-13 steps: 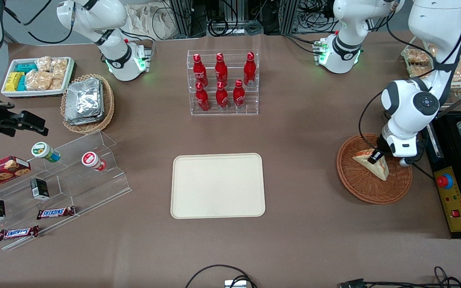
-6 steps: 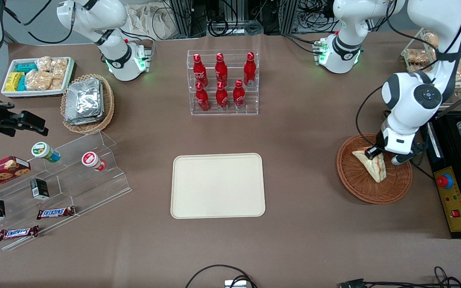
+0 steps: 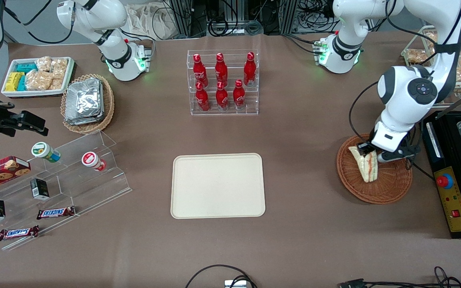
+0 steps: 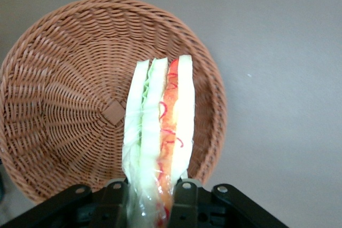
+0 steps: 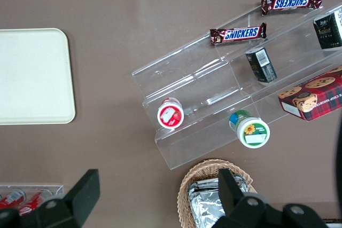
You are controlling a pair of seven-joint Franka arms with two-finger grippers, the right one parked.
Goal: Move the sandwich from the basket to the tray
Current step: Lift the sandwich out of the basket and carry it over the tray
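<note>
The sandwich (image 3: 366,167) (image 4: 160,126), a wrapped wedge of pale bread with red-orange and green filling at its edge, hangs lifted above the reddish-brown wicker basket (image 3: 390,188) (image 4: 64,105). My gripper (image 3: 367,153) (image 4: 150,198) is shut on the sandwich's narrow end, one finger on each side of the bread. The sandwich points down over the basket's half nearer the tray. The cream-beige tray (image 3: 217,185) (image 5: 32,76) lies flat at the table's middle, toward the parked arm's end from the basket.
A clear rack of red bottles (image 3: 223,82) stands farther from the camera than the tray. A black control box with a red button (image 3: 450,196) sits beside the basket. A clear stepped stand with snacks (image 3: 54,188) and a tan basket of foil packets (image 3: 87,102) lie toward the parked arm's end.
My gripper has risen with the sandwich, lifting it off the basket floor, and has shifted slightly toward the tray. The sandwich now hangs edge-down instead of lying flat.
</note>
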